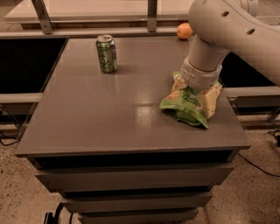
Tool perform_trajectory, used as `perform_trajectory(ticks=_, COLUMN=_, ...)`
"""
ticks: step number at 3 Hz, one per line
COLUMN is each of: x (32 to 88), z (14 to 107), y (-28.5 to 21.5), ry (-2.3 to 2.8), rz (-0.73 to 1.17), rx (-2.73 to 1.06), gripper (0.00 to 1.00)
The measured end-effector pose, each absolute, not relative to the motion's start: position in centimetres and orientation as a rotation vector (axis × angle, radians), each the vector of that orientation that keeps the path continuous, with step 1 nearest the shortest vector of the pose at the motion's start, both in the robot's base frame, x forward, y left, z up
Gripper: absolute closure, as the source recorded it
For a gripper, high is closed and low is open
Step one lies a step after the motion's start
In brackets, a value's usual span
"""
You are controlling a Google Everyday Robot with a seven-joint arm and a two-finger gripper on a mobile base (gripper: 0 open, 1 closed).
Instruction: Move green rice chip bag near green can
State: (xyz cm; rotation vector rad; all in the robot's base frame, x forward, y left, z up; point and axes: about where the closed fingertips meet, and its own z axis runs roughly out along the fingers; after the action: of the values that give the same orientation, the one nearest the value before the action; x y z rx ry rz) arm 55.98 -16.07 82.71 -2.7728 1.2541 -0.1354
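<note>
The green rice chip bag (184, 106) lies crumpled on the right side of the grey table (109, 118), near its right edge. My gripper (195, 92) comes down on it from above, one cream finger on each side, shut on the bag's upper part. The bag's lower end rests on the table. The green can (106, 54) stands upright at the far left of the table top, well apart from the bag.
An orange fruit (184, 31) sits at the table's far edge behind my arm (227, 30). A shelf with metal posts (152, 13) runs behind the table. Drawers (131, 179) show below the table's front edge.
</note>
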Motion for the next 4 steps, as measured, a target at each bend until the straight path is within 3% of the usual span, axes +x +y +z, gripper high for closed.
perform_trajectory(ticks=1, x=56.0, z=82.8, y=-16.1, ry=1.255, rz=-0.138, rx=-2.770, gripper=1.00)
perform_trajectory(ticks=3, x=56.0, z=83.2, y=-16.1, ry=1.255, rz=-0.143, rx=-2.765, gripper=1.00)
perform_trajectory(ticks=4, x=56.3, z=88.2, y=-17.5, ry=1.277, rz=-0.231, rx=-2.663, gripper=1.00)
